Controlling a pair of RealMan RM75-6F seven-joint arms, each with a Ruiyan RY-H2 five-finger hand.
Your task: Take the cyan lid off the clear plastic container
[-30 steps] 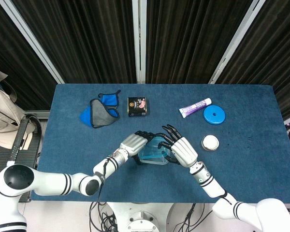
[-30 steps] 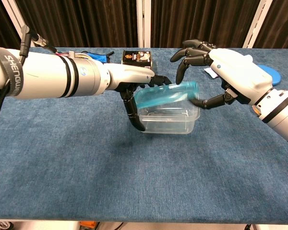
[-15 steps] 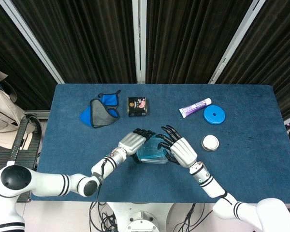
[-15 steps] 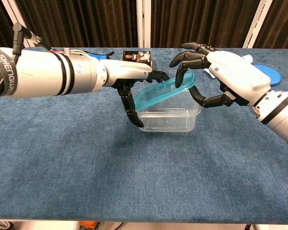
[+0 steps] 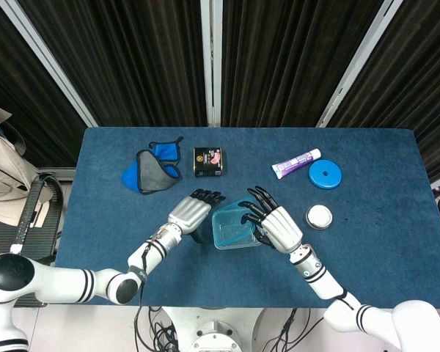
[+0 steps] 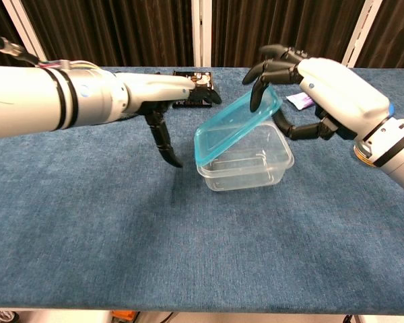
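The cyan lid (image 6: 237,126), at frame centre, was gripped by the right hand (image 6: 323,91) and tilted higher than half a second earlier, its lower edge apparently still touching the clear plastic container (image 6: 248,164). The left hand (image 6: 165,101) had been withdrawn leftward, fingers spread, holding nothing, so the removal was judged nearly complete

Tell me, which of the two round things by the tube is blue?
The flat blue disc right beside the purple tube; the other, a white round jar, sits nearer the robot.

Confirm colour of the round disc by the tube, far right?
Blue disc, solid; clearest in the head view.
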